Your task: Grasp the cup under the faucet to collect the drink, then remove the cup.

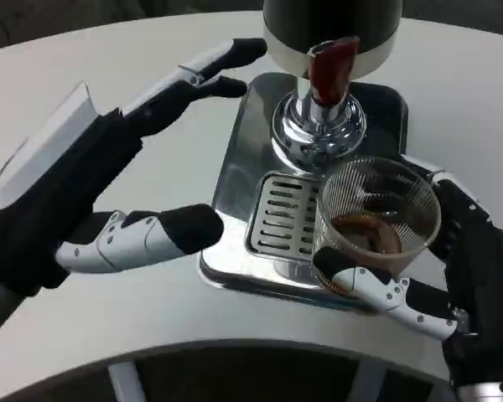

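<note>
One upright cup (375,219), mouth up, sits in the right hand (440,276)'s fingers at five o'clock of one faucet (331,71); the left hand (109,180) spreads wide.

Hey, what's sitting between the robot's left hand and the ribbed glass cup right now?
In the head view, the slotted metal drip grate of the shiny steel tray lies between the left hand and the ribbed glass cup, held by the right hand.

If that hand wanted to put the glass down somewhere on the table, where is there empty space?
Bare white table lies in front of the metal tray, between the left hand and the right hand holding the cup. It is crowded on the tray, under the faucet.
</note>
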You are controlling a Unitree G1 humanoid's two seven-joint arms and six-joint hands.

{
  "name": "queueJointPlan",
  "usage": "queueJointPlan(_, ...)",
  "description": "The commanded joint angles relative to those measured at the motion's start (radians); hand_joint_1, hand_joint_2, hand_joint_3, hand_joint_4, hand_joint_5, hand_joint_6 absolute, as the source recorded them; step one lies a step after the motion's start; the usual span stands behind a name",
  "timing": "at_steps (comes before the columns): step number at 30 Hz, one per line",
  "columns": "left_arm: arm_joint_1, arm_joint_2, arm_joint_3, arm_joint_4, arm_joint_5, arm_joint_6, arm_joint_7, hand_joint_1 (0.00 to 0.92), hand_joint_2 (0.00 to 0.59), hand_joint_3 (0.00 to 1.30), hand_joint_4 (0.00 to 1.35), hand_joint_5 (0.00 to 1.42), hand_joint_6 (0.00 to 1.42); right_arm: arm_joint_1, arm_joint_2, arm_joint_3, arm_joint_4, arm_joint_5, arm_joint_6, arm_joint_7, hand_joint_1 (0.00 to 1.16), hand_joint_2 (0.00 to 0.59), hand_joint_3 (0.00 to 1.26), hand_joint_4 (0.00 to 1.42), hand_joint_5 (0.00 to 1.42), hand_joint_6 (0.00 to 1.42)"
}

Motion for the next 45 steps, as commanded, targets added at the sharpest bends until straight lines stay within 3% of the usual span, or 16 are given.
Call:
queueJointPlan(1,0.081,0.029,0.033,-0.037,-0.026,-0.056,-0.033,0.0,0.061,0.13,0.08,0.16,0.12,0.028,-0.027,-0.028,-0.074,0.042,0.013,0.05,0.98,0.177,0.57,0.71,0.77,0.66)
queueJointPlan(13,0.226,0.061,0.069,-0.078,-0.064,-0.134,-0.091,0.0,0.06,0.14,0.07,0.15,0.09,0.048,-0.104,-0.12,-0.151,0.156,0.058,0.177,0.98,0.177,0.58,0.71,0.77,0.66)
queueJointPlan(21,0.265,0.084,0.101,-0.091,-0.059,-0.193,-0.11,0.0,0.059,0.15,0.06,0.13,0.06,0.057,-0.125,-0.136,-0.214,0.201,0.1,0.227,0.97,0.184,0.58,0.71,0.77,0.66)
queueJointPlan(37,0.372,0.183,0.229,0.002,-0.09,-0.524,-0.168,0.0,0.061,0.15,0.05,0.12,0.04,0.074,-0.204,-0.187,-0.39,0.326,0.252,0.325,0.97,0.185,0.58,0.71,0.77,0.66)
queueJointPlan(45,0.43,0.239,0.26,0.053,-0.124,-0.62,-0.181,0.0,0.06,0.15,0.04,0.12,0.04,0.077,-0.231,-0.205,-0.447,0.369,0.312,0.351,0.96,0.184,0.58,0.71,0.77,0.66)
